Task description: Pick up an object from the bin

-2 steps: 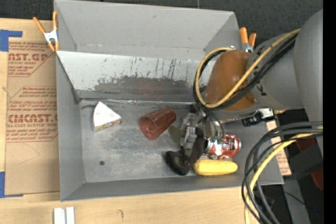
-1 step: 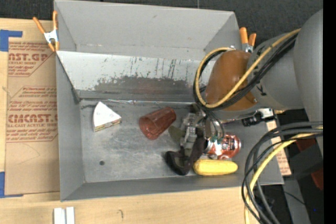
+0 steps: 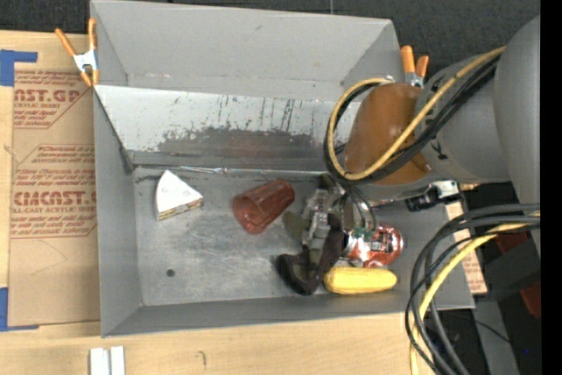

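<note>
My gripper [image 3: 321, 228] hangs low in the bin's front right part, just right of a red plastic cup [image 3: 262, 205] that lies on its side. The gripper's black curved fingers reach down to the bin floor. A yellow banana-shaped thing [image 3: 361, 280] lies beside them at the front right wall. A crumpled red and white can [image 3: 378, 246] sits just right of the gripper, above the yellow thing.
A white wedge-shaped piece [image 3: 176, 194] lies alone at the left of the bin floor. The arm with its orange cover and yellow-black cables leans in over the bin's right rim.
</note>
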Controlling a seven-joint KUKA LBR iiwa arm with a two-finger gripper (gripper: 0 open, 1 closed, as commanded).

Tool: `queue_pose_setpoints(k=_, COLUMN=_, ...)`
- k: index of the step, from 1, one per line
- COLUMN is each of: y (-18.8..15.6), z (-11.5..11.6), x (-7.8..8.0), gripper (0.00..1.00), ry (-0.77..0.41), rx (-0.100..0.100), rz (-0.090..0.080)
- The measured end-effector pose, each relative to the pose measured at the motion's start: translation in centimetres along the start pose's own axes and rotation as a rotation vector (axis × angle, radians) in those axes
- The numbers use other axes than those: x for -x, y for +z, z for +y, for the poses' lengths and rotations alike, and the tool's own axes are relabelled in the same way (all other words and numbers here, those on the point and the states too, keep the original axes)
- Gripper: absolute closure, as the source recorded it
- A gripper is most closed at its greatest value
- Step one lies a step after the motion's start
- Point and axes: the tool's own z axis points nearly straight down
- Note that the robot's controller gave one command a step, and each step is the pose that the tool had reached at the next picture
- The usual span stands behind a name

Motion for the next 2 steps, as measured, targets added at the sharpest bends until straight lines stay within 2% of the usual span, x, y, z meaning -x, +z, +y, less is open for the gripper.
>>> queue_pose_setpoints(k=1, y=-1.7, z=0.0, x=-0.1, gripper=1.00, ry=-0.001, rx=-0.001, rz=0.005)
queue_pose_setpoints(k=2, y=-3.3, z=0.0, x=0.0, gripper=1.00, ry=0.000, rx=-0.001, rz=0.000)
